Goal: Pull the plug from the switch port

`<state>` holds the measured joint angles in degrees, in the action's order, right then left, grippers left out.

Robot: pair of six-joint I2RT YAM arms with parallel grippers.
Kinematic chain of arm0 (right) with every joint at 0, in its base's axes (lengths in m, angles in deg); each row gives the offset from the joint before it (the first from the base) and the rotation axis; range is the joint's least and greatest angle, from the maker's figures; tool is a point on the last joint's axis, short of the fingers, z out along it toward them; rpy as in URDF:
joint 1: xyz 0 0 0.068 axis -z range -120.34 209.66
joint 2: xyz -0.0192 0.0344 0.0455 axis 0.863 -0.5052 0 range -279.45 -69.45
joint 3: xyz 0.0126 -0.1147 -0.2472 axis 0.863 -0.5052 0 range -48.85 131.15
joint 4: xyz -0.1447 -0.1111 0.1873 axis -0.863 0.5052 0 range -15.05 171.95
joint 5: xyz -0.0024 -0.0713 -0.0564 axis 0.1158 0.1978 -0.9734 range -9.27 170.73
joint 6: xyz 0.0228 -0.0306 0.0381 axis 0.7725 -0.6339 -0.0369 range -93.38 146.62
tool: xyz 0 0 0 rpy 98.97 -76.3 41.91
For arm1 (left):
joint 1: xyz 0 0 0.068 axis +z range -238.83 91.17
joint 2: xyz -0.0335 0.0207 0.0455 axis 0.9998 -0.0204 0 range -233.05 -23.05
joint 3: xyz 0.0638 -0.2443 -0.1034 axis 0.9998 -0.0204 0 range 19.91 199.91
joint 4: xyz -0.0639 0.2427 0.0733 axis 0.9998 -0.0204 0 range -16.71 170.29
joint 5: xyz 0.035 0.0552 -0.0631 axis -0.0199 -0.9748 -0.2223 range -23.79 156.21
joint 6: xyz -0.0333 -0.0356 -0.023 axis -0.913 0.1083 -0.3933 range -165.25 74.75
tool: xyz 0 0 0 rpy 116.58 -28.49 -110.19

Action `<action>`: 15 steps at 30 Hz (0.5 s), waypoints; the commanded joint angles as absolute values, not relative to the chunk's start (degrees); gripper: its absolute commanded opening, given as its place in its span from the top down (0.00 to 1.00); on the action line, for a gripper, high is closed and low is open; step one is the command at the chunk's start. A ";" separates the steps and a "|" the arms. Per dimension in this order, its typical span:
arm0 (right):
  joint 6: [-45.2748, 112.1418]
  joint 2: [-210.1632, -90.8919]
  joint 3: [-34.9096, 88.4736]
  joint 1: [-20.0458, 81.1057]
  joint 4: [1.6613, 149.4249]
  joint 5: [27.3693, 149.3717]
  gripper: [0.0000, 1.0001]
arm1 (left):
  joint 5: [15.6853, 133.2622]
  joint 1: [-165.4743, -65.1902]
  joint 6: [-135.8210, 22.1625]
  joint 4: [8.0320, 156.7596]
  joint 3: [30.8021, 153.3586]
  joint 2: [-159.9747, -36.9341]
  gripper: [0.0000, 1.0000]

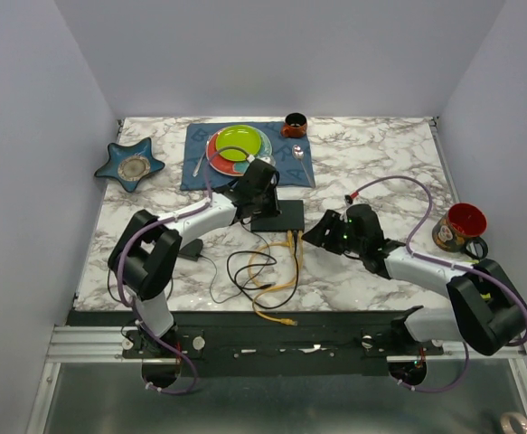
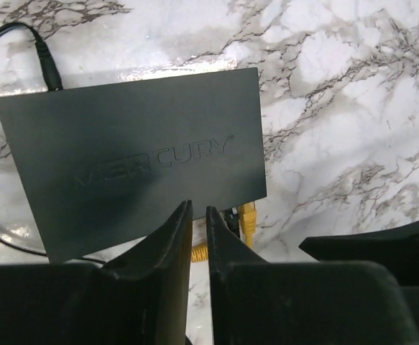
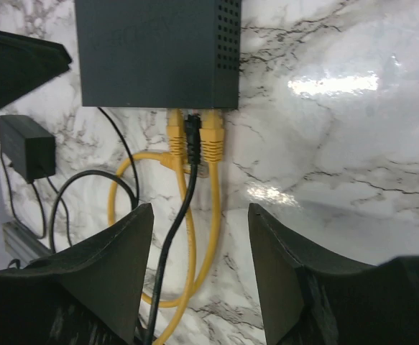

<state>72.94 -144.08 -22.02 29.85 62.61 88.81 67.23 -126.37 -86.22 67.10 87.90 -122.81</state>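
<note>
The flat black switch point(image 1: 277, 216) lies mid-table, also in the left wrist view point(image 2: 137, 151) and the right wrist view point(image 3: 152, 50). Two yellow plugs point(image 3: 213, 136) and a black plug point(image 3: 192, 133) sit in the sockets on its near edge. In the top view the yellow plugs point(image 1: 291, 240) show below the switch. My left gripper point(image 2: 198, 210) is shut and empty, its tips over the switch's near edge; it is moving in the air above the switch. My right gripper point(image 3: 200, 208) is open and empty, just short of the plugs, with the yellow and black cables between its jaws; it also shows in the top view point(image 1: 315, 233).
A small black power brick point(image 3: 26, 147) lies left of the cables. A yellow cable loops toward the front edge with a loose plug point(image 1: 286, 320). A green plate point(image 1: 239, 141) on a blue mat, a brown cup point(image 1: 295, 124), a starfish dish point(image 1: 132, 165) and a red mug point(image 1: 462, 226) stand around.
</note>
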 commanded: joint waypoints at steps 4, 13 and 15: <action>77.76 -149.68 -23.09 34.16 46.95 97.41 0.37 | 75.35 -125.48 -84.36 69.39 87.50 -127.11 0.87; 80.23 -160.32 -23.28 36.01 36.46 102.87 0.47 | 74.91 -123.81 -82.95 67.46 87.85 -129.83 0.87; 80.23 -162.52 -23.28 36.10 35.14 103.67 0.48 | 74.91 -123.64 -83.13 67.37 87.59 -130.19 0.87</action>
<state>79.39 -159.40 -23.09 35.76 42.02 100.15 73.41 -124.23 -84.25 68.15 87.81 -129.02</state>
